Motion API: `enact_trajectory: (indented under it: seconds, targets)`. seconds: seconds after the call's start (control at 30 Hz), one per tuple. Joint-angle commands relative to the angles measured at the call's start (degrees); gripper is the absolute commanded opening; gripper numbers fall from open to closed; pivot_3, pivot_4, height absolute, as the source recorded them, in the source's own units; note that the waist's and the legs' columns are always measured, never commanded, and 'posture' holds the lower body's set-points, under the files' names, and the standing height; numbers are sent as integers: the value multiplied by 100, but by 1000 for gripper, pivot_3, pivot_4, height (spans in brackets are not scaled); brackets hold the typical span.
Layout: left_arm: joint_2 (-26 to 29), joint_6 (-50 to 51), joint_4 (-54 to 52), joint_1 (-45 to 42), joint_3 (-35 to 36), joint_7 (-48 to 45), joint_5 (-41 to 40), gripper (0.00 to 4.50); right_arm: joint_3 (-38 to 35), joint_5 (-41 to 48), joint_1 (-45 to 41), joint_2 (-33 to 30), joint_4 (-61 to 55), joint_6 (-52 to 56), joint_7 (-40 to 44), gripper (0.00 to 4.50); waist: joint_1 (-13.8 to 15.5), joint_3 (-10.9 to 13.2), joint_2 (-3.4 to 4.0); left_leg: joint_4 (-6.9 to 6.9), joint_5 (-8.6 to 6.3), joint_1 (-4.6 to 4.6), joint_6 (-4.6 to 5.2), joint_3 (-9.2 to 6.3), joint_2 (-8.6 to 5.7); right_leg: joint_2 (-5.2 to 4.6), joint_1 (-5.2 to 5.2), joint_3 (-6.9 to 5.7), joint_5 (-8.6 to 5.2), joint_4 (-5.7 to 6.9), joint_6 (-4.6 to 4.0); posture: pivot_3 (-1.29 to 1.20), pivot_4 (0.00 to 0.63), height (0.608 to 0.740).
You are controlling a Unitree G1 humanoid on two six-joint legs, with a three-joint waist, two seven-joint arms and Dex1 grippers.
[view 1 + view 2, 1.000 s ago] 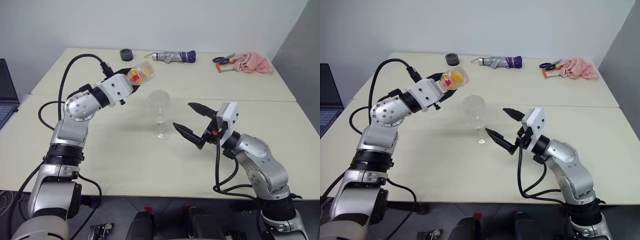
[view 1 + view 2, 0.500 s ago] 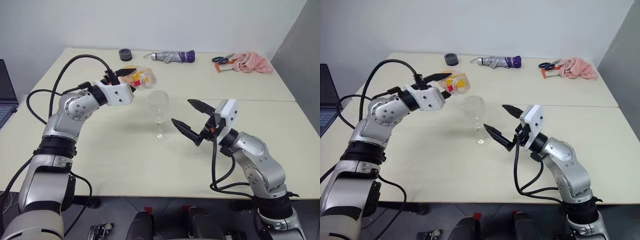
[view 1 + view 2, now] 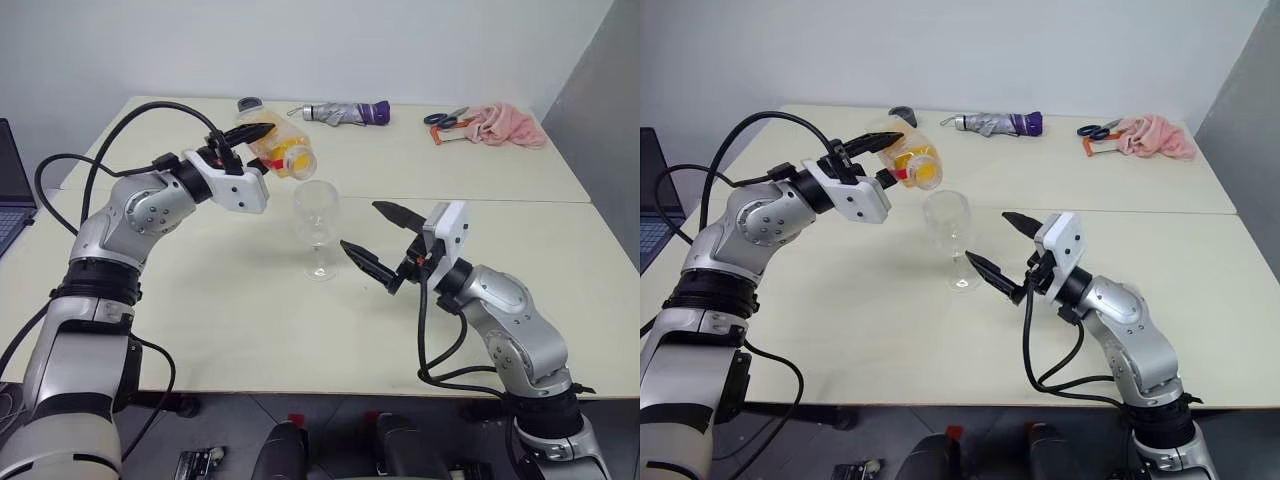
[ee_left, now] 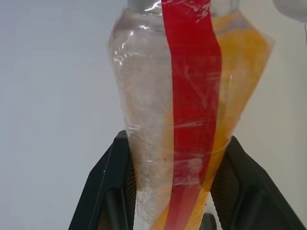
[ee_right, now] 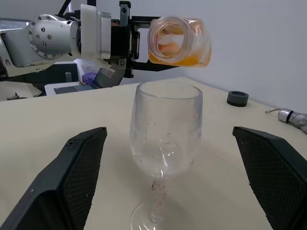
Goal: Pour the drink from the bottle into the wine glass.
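My left gripper (image 3: pixel 262 148) is shut on the bottle (image 3: pixel 281 151), a clear plastic one with a red label strip (image 4: pixel 192 96). It holds the bottle tipped on its side, just above and to the left of the wine glass's rim. The bottle's open mouth (image 5: pixel 169 34) faces the glass. The orange drink (image 5: pixel 182 60) lies along the bottle's lower side. The wine glass (image 3: pixel 315 216) stands upright on the table and its bowl looks clear. My right gripper (image 3: pixel 361 225) is open beside the glass's stem on its right, its fingers (image 5: pixel 72 177) apart from the glass.
At the table's far edge lie a black ring (image 3: pixel 902 113), a folded umbrella (image 3: pixel 345 112), scissors (image 3: pixel 445 118) and a pink cloth (image 3: pixel 500 125). A laptop (image 3: pixel 10 190) sits at the far left. A seam (image 3: pixel 480 200) joins the two tabletops (image 3: pixel 250 330).
My left wrist has rolled and the bottle has tipped over, its mouth now turned down toward the glass's rim. The right arm has shifted slightly to the left and the glass has not moved.
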Motion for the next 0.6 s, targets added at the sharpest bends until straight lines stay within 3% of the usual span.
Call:
enact_trajectory:
  seconds: [0.03,0.6]
  targets:
    - [166,-98,-49,-279,60,293,70,1681,17,-28,-20,39,-115,-135,-27,4500,-1,0,0,0,0,0,0,0,0,0,0,0,0,0,0,0,150,740]
    - [292,-184,9,-409,-14,769,407,1681,69,-78,79,63,-123,-124,-32,4500,0,0,0,0,0,0,0,0,1,0,0,-1,0,1,0,0,150,740]
